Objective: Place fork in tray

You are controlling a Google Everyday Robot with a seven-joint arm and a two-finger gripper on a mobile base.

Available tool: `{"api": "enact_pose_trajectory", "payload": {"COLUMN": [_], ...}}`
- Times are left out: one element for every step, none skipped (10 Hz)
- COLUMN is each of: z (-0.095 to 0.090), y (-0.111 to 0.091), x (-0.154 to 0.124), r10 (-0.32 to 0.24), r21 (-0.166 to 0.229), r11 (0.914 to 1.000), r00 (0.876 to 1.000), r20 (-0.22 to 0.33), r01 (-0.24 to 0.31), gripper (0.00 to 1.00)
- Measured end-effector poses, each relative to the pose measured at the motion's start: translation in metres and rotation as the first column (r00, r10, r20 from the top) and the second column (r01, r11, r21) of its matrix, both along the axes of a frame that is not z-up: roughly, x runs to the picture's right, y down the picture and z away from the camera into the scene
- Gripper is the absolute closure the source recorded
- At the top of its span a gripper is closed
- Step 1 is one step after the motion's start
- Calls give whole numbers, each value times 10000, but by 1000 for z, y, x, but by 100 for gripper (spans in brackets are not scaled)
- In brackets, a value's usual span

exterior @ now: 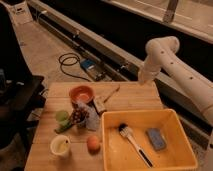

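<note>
The fork (pixel 111 94) lies flat on the wood desk (pixel 140 100), not in the tray (pixel 109 150) yet. It sits just past the tray's far left corner, right of the orange bowl (pixel 81 93) & close beside a small tan box (pixel 100 105). In the tray are a brush (pixel 133 143) & a blue sponge (pixel 155 138). What could go wrong: the fork is thin & lies low, so the claw may slip off it, or bump the box b/c it is so near. The fork could also catch on the tray wall. The white arm (pixel 165 55) bends high, then points down — its claw (pixel 143 79) hangs over the desk's far edge, right of the fork, clenched w/ nothing in it.
</note>
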State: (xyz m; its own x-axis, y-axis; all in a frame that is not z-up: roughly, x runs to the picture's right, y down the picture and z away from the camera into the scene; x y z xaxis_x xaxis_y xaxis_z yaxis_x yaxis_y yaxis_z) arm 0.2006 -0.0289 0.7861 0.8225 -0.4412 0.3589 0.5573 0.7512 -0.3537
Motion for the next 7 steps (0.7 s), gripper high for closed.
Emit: {"api": "enact_pose_trajectory", "payload": {"z": [0, 0, 0, 0, 1, 6, 13], "y": [0, 0, 0, -1, -1, 0, 2], "x": [4, 4, 1, 4, 10, 23, 37], "r10": [13, 10, -10, 50, 218, 481, 556], "r21": [24, 20, 18, 17, -103, -340, -496], "r11": [10000, 10000, 10000, 10000, 9997, 9983, 9972], "r00": [10000, 10000, 10000, 10000, 9997, 9988, 9984], "r20": [-65, -60, -33, -63, -112, -65, -46], "r01": [-13, -10, 10, -50, -220, -483, -557], "gripper": [95, 95, 98, 99, 96, 86, 75]}}
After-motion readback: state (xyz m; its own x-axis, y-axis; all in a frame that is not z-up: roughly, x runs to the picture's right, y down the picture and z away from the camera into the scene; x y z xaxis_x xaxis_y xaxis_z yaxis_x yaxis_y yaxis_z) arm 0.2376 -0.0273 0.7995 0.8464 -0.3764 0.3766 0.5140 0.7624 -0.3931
